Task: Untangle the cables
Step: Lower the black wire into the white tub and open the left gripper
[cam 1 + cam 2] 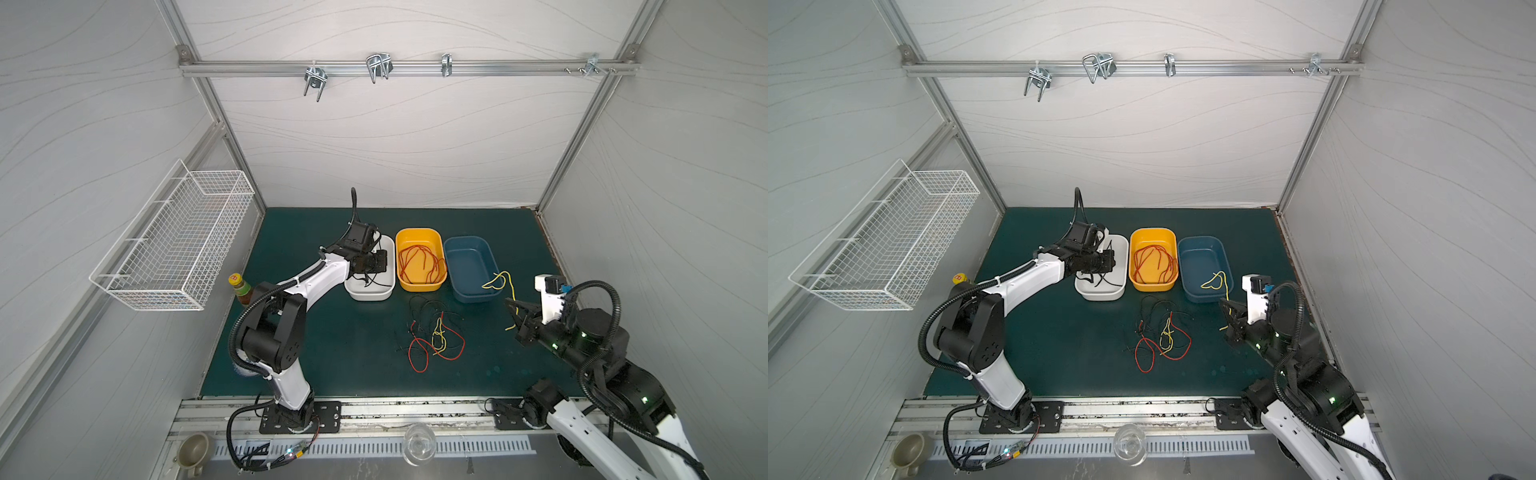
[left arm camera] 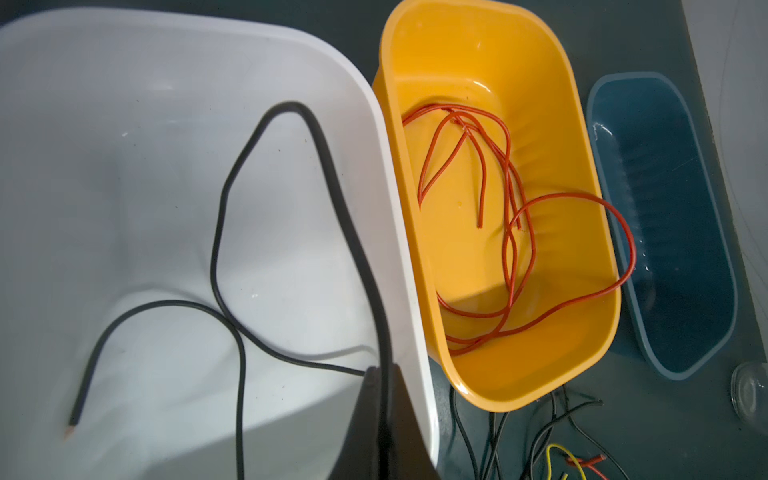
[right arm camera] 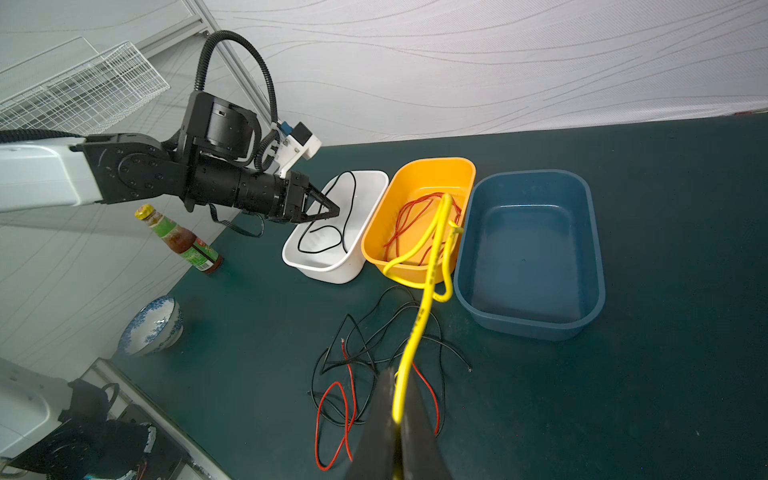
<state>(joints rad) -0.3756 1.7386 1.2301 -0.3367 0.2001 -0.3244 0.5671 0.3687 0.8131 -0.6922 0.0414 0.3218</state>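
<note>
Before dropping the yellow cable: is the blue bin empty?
Empty. The blue bin shows a bare floor; the yellow cable hangs from the right claw.

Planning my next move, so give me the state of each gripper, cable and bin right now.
left gripper: shut on black cable, over white bin
black cable: loops lying in white bin
right gripper: shut on yellow cable
yellow cable: held up, loop near blue bin
yellow bin: holds loose red cables
blue bin: nothing inside
pile on mat: red, black, yellow cables tangled
</note>
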